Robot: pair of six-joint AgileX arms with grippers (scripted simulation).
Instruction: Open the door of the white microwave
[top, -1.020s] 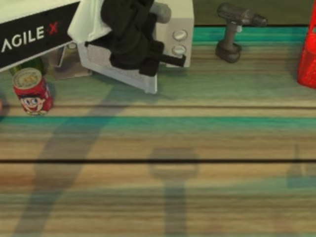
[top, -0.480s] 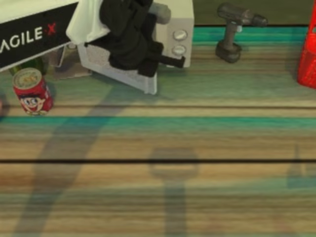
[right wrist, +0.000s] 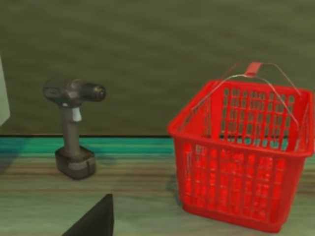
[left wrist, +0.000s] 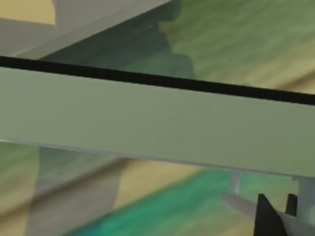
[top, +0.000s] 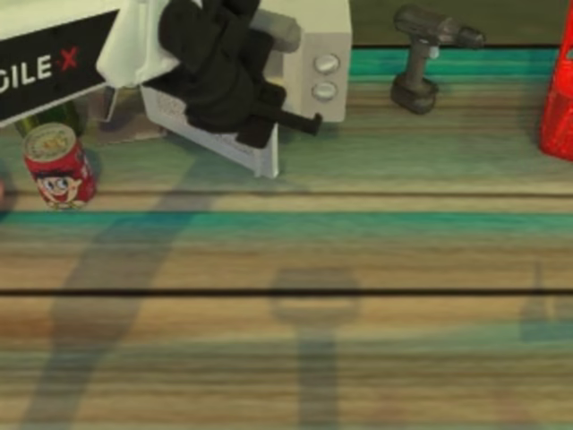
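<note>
Left gripper (top: 269, 125) sits at the far left of the table (top: 358, 269), over the free edge of the door (top: 255, 154). Door is swung part open, angled out from the microwave (top: 318, 36), its free end toward the near side just below the gripper, hinge end off to the gripper's left under the arm. One black finger (top: 300, 121) pokes out to the right, toward the knob panel; the other can't be made out, so can't tell how wide the jaws stand or whether they have the door. Left wrist view is filled by a pale flat panel edge with a black line along it, a dark fingertip (left wrist: 266, 219) in the corner, table behind.

Two knobs (top: 325, 76) lie just right of the gripper, above the finger. Drill (top: 421, 54) stands upright well to its right, red basket (top: 560, 98) farther right at the table edge. Red can (top: 58, 166) stands to the gripper's left and nearer, a green bottle (top: 54, 118) behind it.

Right gripper not seen from the top; its wrist view shows drill (right wrist: 74, 128), basket (right wrist: 241, 157) and a dark corner of itself (right wrist: 93, 221), fingers unclear
</note>
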